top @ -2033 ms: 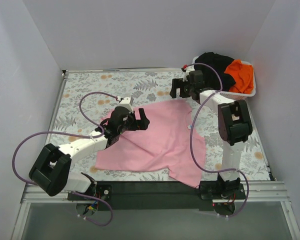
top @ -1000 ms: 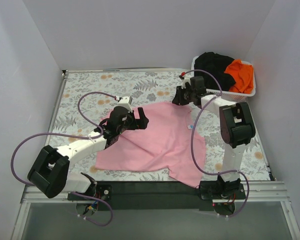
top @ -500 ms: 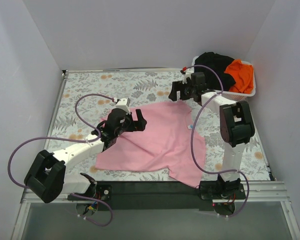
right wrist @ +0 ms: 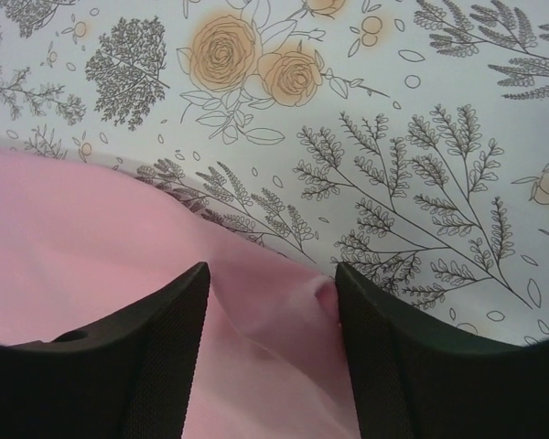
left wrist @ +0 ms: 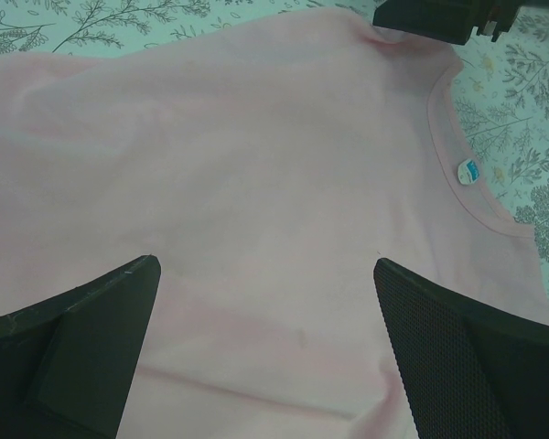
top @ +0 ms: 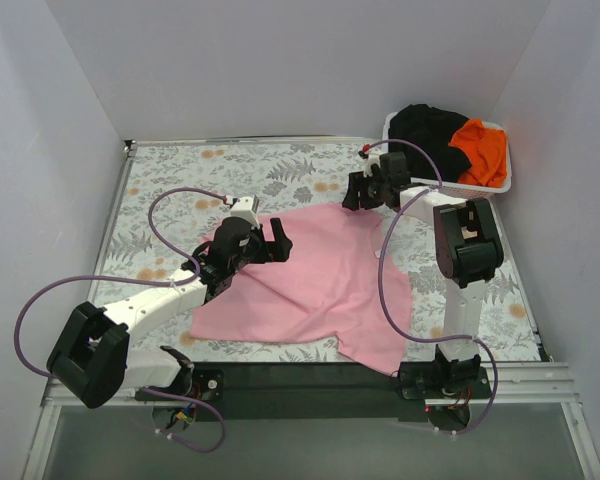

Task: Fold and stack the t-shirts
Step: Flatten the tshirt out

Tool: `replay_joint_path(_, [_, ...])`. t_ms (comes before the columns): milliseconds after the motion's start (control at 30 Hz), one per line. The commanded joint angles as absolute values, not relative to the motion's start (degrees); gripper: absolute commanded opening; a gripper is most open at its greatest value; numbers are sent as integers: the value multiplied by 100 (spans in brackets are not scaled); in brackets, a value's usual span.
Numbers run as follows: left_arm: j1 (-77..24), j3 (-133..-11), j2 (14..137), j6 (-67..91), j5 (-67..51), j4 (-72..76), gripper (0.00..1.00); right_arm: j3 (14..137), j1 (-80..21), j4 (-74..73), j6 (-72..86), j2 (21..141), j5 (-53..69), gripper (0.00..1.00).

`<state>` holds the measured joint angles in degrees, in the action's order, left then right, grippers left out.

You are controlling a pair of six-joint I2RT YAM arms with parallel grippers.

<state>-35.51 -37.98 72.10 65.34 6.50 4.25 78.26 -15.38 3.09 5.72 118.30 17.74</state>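
The light pink t-shirt (top: 320, 280) lies spread on the floral table, its neck with a small blue label (left wrist: 468, 171) towards the right. My left gripper (top: 270, 242) hovers open over the shirt's left half, with smooth pink cloth (left wrist: 256, 165) under the wide jaws (left wrist: 265, 265). My right gripper (top: 358, 190) is down at the shirt's far right corner. Its jaws stand apart (right wrist: 273, 274) astride a raised fold of the pink edge (right wrist: 91, 247), which touches the right finger. A black t-shirt (top: 425, 125) and an orange t-shirt (top: 480, 150) sit bundled in the basket.
The white lattice basket (top: 500, 185) stands at the table's far right corner, just behind the right gripper. Grey walls close in the table on three sides. Purple cables loop from both arms over the cloth.
The right gripper opened wide above the shirt's far corner, then came down astride the edge with its jaws narrower. The left arm drew back slightly to the left, still open.
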Motion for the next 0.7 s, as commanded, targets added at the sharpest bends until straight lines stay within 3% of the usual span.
replay_joint_path(0, [-3577,-3788,7075,6442,765,413,98,7779,-1512,396,510,11821,2214,48])
replay_joint_path(33, [-3577,-3788,7093,6434,765,404,98,7761,-1520,396,492,11821,2398,44])
replay_joint_path(167, [-3577,-3779,7058,6416,773,404,98,7603,-1521,404,475,11751,2628,14])
replay_joint_path(233, [-3577,-3771,7040,6407,800,404,98,7454,-1512,439,483,11620,2698,3])
replay_joint_path(667, [-3577,-3674,6935,6433,861,404,98,6171,-1521,958,527,10381,2338,1])
